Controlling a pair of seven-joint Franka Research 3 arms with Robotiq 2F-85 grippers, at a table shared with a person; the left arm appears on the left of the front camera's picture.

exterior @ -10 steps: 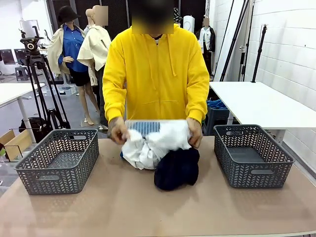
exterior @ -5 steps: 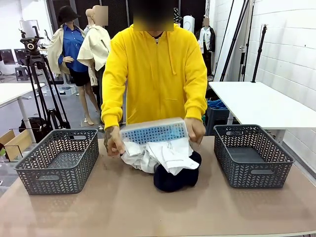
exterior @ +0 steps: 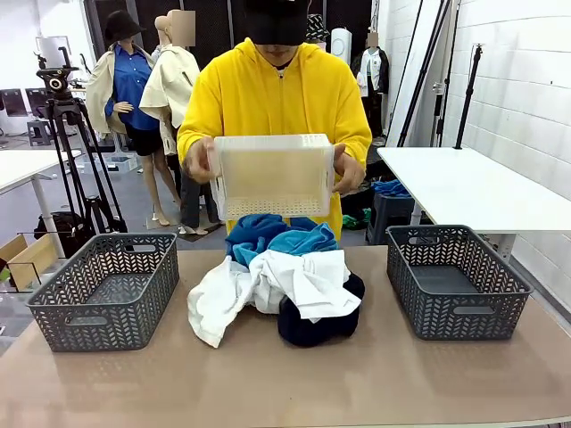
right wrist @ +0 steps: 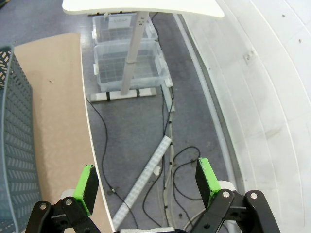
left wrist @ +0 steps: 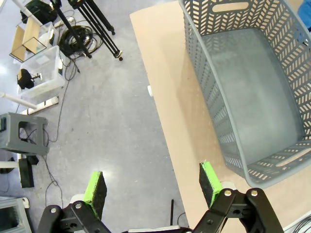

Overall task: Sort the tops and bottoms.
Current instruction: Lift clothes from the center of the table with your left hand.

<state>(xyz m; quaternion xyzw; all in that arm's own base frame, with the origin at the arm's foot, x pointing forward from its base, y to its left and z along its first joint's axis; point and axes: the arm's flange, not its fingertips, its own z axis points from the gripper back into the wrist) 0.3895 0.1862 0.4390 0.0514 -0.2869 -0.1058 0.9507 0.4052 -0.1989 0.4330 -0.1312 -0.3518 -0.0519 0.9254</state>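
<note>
My left jaws and right jaws hang spread wide, gripping nothing, above the tabletop's [exterior: 268, 383] side edges. The person's hands [exterior: 198, 160] hold a white perforated bin [exterior: 272, 176] over a soft crumpled heap mid-tabletop: white shirt [exterior: 294, 281], blue garments [exterior: 277, 239], dark navy garment [exterior: 312, 328].

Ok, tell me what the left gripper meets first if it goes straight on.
Probably the grey floor, just off the table edge: the open left gripper points down past it. The grey basket sits aside. The edge runs close, so a graze is possible.
</note>
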